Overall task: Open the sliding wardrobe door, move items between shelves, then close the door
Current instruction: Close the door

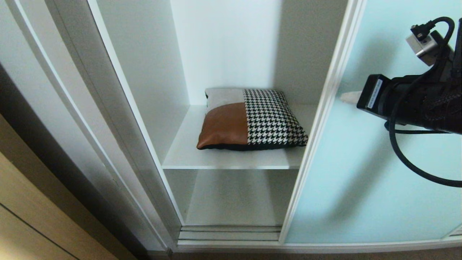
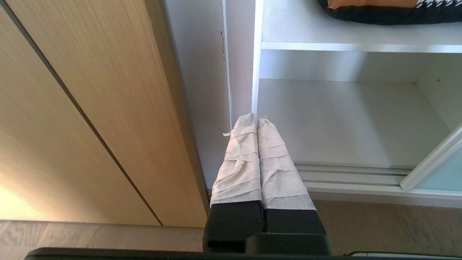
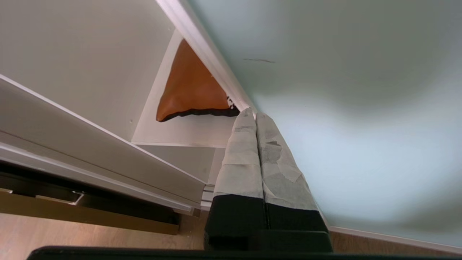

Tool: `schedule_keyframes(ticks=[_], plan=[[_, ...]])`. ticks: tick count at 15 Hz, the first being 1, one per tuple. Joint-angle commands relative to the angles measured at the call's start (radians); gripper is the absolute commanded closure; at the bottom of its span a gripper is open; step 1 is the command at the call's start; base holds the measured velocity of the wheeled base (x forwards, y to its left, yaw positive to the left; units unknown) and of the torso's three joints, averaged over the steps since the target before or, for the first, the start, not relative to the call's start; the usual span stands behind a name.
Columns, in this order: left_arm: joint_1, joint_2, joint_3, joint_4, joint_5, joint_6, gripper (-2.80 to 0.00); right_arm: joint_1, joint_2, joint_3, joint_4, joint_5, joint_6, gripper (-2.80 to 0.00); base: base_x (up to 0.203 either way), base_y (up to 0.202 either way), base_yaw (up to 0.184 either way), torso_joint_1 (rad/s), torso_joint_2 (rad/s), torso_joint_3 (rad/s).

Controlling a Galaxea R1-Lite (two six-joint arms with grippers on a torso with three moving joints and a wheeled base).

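Right gripper (image 3: pixel 255 115): your paper-wrapped fingers clenched, empty — tips against frosted aqua glass sliding door (image 1: pixel 361 180).
Cushion (image 1: pixel 251 119): houndstooth-and-rust rectangle, on white laminate shelf (image 1: pixel 231 159).

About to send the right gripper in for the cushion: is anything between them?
Yes. The right gripper, shut, sits in front of the sliding door, whose frame edge stands between it and the cushion. The opening itself looks unobstructed.

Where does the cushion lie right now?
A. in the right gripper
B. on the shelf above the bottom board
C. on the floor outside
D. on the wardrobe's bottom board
B: the cushion rests flat on the shelf, with the bare bottom compartment below it.
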Motion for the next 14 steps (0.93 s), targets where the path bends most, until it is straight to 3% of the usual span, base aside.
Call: schedule_keyframes(ticks=[1,14], plan=[[0.0,0.002,0.002,0.0,0.0,0.0,0.0,0.014,0.029,-0.007,-0.002,-0.001,0.002,0.0,0.0,0.0,0.0,0.0,0.0,0.0],[0.0,0.002,0.002,0.0,0.0,0.0,0.0,0.014,-0.007,-0.025,-0.015,-0.011,0.002,0.0,0.0,0.0,0.0,0.0,0.0,0.0]])
